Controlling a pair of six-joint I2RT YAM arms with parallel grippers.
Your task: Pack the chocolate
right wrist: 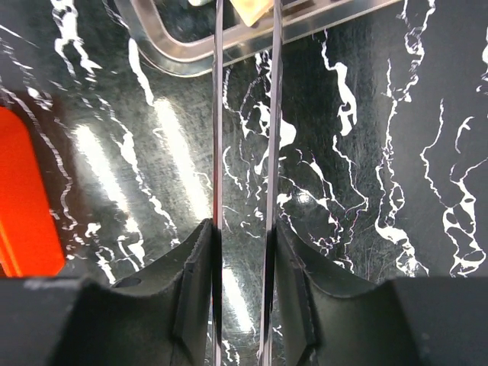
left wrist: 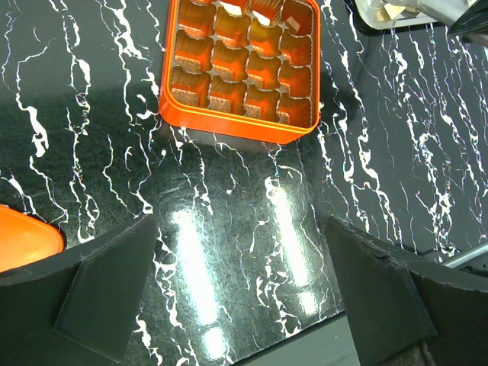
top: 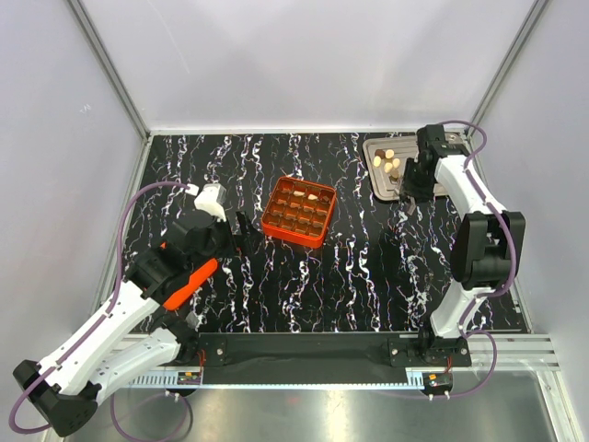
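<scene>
Right gripper pinches tweezers, fine tips reaching small chocolate in the upper-frame tray; my left gripper waits open.

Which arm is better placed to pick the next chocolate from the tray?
Right. The right gripper holds tweezers pointing at a cream chocolate in the tray. The left gripper, open, is by the orange box, away from the tray.

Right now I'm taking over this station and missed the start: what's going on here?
The right end effector grips thin metal tweezers, their tips over the silver metal tray beside a cream chocolate piece. The square orange grid box already holds two cream pieces. The left end effector hovers open near that box, holding nothing.
</scene>
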